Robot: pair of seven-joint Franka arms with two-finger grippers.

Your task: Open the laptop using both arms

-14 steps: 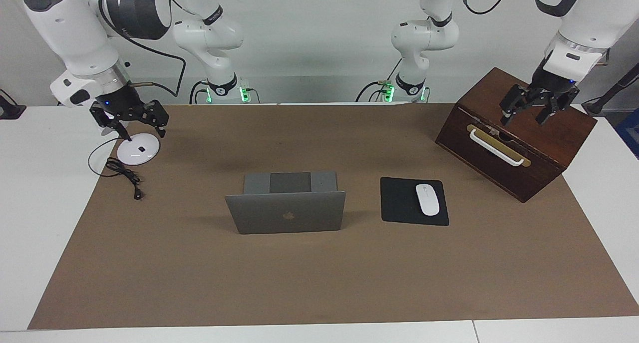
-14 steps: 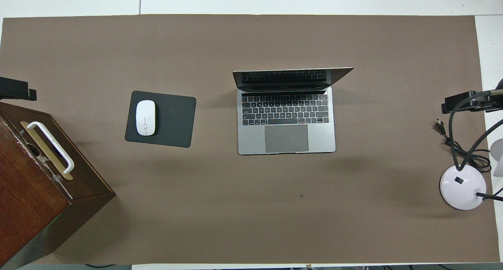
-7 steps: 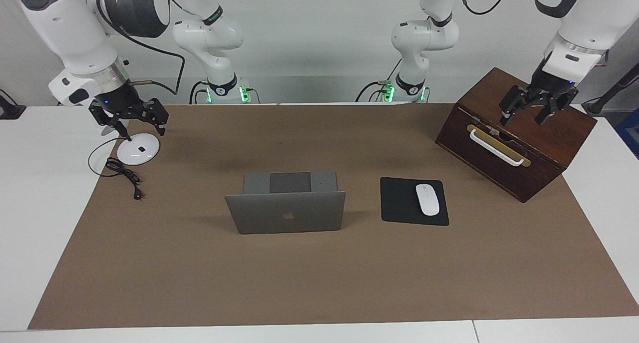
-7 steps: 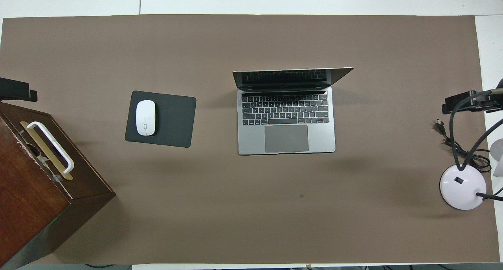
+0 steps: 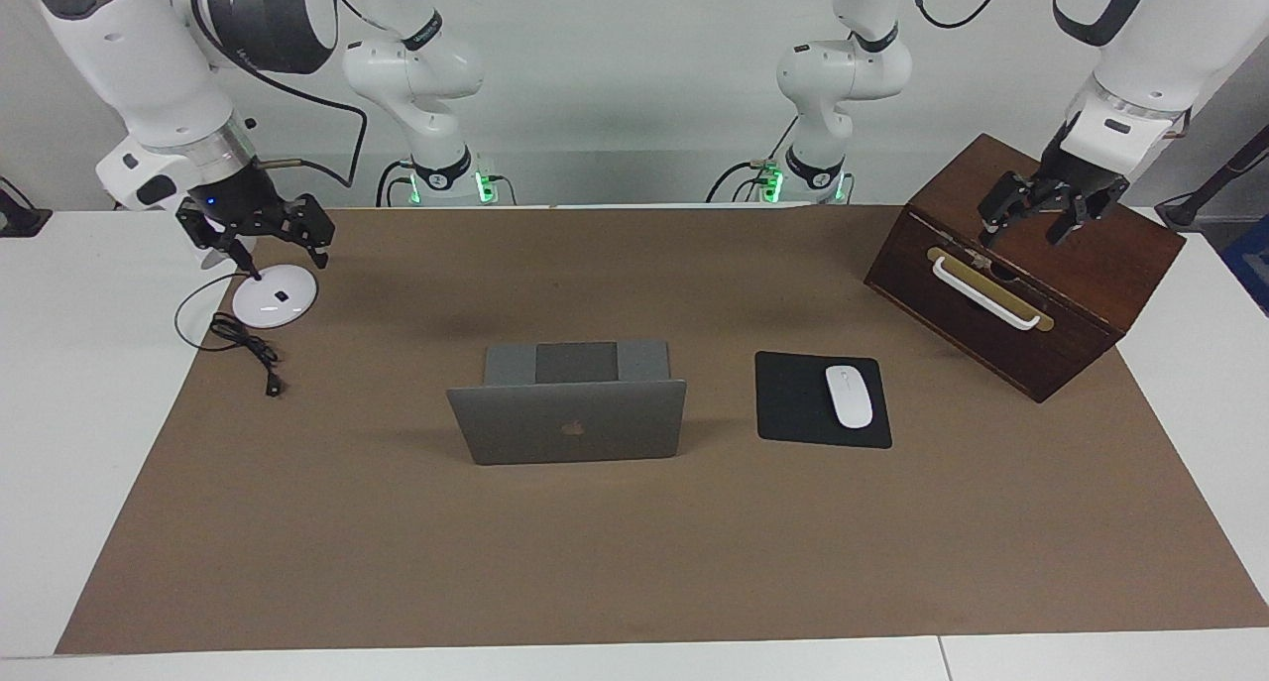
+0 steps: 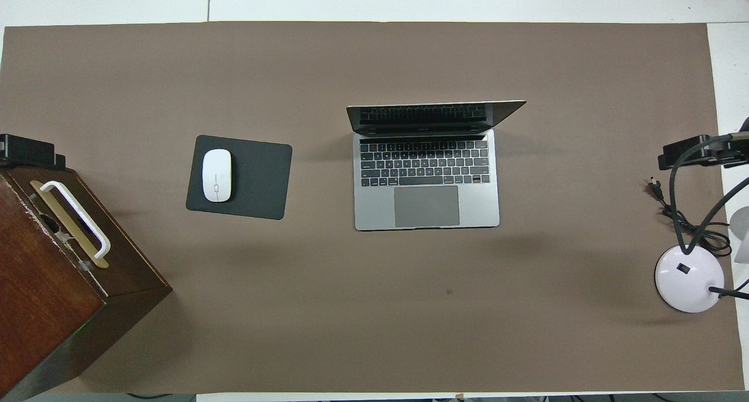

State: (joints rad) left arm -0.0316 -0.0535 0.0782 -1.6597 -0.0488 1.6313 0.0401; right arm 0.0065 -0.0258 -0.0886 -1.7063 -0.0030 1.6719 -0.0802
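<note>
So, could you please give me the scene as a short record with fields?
laptop: open, lid up, near the table's middle
left hand: open, over the wooden box, holding nothing
right hand: open, over the table to the side of the white lamp base, holding nothing
mouse: on the black pad, beside the laptop toward the left arm's end

We see only part of the wooden box (image 6: 52, 285) from above; the picture's edge cuts it off. The lamp (image 6: 687, 279) is cut off too. The laptop (image 5: 567, 421) hides its keys in the facing view.
</note>
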